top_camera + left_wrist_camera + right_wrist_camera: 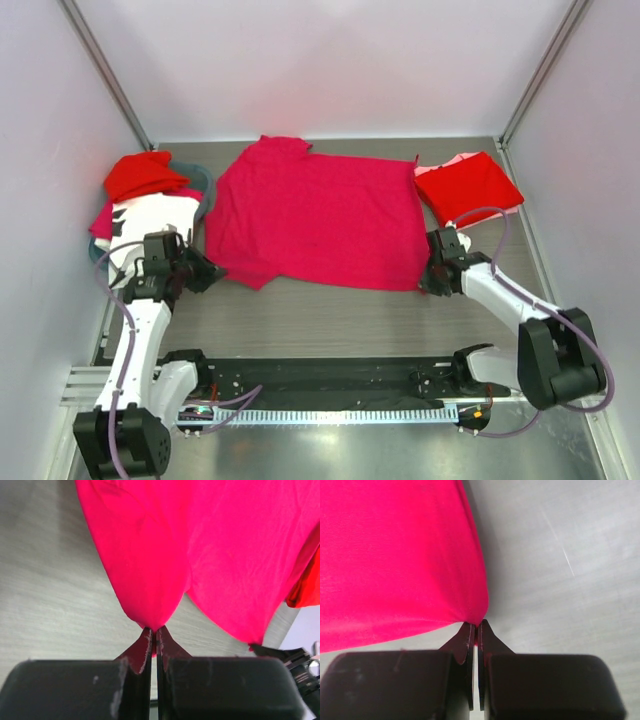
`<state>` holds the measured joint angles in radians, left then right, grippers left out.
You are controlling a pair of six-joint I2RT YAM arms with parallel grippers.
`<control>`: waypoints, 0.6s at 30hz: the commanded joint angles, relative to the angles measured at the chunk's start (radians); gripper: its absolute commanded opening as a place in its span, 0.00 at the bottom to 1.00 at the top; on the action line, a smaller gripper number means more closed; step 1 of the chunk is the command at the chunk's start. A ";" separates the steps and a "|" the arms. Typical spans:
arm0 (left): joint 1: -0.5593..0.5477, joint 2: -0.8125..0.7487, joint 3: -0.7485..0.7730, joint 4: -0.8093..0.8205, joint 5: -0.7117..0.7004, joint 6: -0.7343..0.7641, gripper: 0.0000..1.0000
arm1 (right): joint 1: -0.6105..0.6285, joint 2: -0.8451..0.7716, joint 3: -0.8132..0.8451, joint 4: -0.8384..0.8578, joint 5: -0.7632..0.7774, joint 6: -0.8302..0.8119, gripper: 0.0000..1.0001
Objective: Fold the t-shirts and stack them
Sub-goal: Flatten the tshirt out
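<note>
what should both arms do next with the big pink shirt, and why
Probably lift both grippers together and carry the near edge toward the far edge. The left gripper and right gripper are each shut on a near corner of the crimson-pink t-shirt, which lies spread flat and unfolded.

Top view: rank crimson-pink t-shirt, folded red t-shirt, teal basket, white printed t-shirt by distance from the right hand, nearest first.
1. crimson-pink t-shirt: spread mid-table; the right hand pinches its near right corner.
2. folded red t-shirt: far right, just beyond the hand.
3. teal basket: far left; visible rim faces the spread shirt.
4. white printed t-shirt: left edge, at the basket; farthest.
</note>
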<state>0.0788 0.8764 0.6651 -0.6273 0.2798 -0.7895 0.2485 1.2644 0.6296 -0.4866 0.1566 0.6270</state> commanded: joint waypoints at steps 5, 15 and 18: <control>-0.011 -0.175 -0.053 -0.143 -0.025 -0.111 0.00 | 0.011 -0.226 -0.068 -0.113 -0.060 0.102 0.01; -0.011 -0.179 -0.041 -0.140 -0.060 -0.131 0.00 | 0.017 -0.191 -0.013 -0.112 -0.049 0.105 0.01; -0.011 -0.099 0.031 -0.124 -0.077 -0.088 0.00 | 0.017 -0.134 0.039 -0.103 -0.057 0.079 0.01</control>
<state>0.0711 0.7288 0.6098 -0.7845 0.2287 -0.9215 0.2600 1.0939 0.5907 -0.6083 0.0982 0.7174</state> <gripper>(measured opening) 0.009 0.040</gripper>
